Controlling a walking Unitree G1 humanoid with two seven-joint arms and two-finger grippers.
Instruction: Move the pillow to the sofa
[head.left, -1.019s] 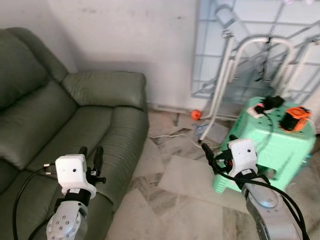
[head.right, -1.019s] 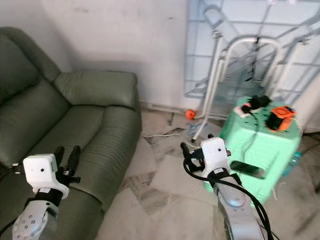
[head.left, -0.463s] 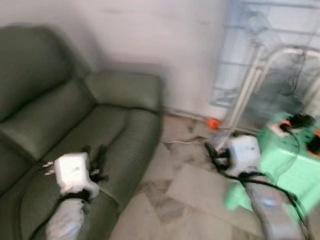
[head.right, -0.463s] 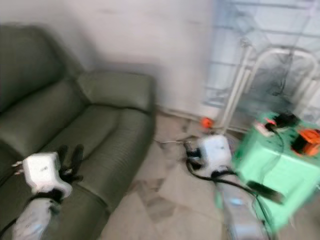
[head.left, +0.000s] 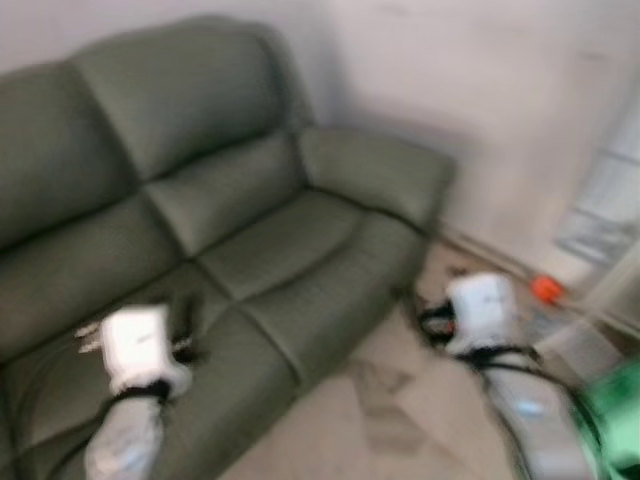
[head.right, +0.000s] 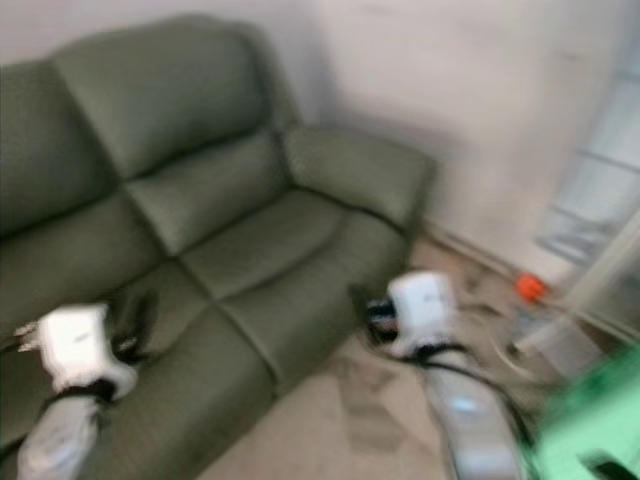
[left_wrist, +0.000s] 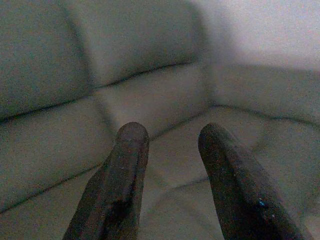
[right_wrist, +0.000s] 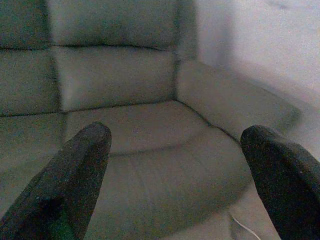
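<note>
A dark green sofa (head.left: 250, 220) with two seat cushions and a padded armrest (head.left: 375, 170) fills the left and middle of the blurred eye views. My left gripper (head.left: 185, 318) is held high above the seat's level, pointing level at the sofa; in the left wrist view its fingers (left_wrist: 131, 145) stand apart with nothing between them. My right gripper (head.left: 430, 322) hovers by the sofa's front corner, over the floor. In the right wrist view it (right_wrist: 180, 135) is wide open and faces the seat and armrest. I see no pillow.
A pale wall runs behind the sofa. Tiled floor (head.left: 400, 420) lies to the right of the sofa. A small orange ball (head.left: 545, 288) lies near the wall, and a green plastic stool (head.left: 615, 405) shows at the right edge.
The camera has swung left: the sofa now takes up most of the view and the green stool has slid to the right edge. Both grippers have turned too.
</note>
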